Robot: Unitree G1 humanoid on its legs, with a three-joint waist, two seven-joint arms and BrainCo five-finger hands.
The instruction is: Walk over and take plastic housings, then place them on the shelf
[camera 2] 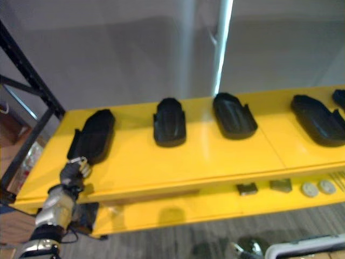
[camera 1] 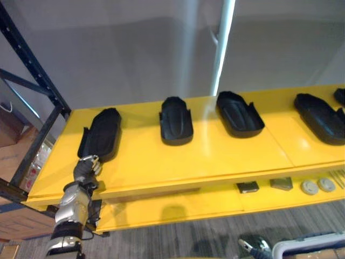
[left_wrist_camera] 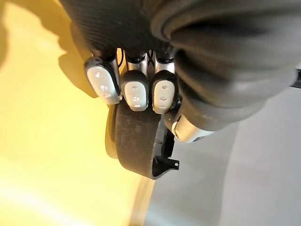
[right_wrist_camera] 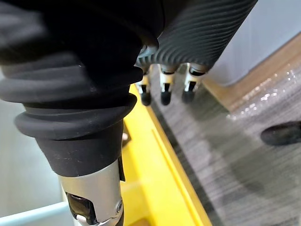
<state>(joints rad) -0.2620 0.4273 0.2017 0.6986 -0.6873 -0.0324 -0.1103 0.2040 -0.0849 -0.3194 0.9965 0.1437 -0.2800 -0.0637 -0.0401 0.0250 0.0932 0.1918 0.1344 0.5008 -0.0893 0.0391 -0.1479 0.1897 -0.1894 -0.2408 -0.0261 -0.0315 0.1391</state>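
Several black plastic housings lie in a row on the top yellow shelf [camera 1: 226,156]. My left hand [camera 1: 86,168] is at the near end of the leftmost housing [camera 1: 102,134]. In the left wrist view its fingers [left_wrist_camera: 135,90] curl over that housing [left_wrist_camera: 136,141], with the thumb [left_wrist_camera: 188,133] at its edge. Other housings [camera 1: 176,121] [camera 1: 239,114] [camera 1: 321,117] lie further right, untouched. My right hand [right_wrist_camera: 165,92] hangs with relaxed fingers above the grey floor beside the yellow shelf edge [right_wrist_camera: 155,155], holding nothing.
A black rack upright [camera 1: 27,59] stands at the shelf's left end. The lower yellow shelf holds small dark parts [camera 1: 248,187] and round discs [camera 1: 318,185]. A white bin rim [camera 1: 307,247] is at the bottom right. A person's dark shoe [right_wrist_camera: 282,133] is on the floor.
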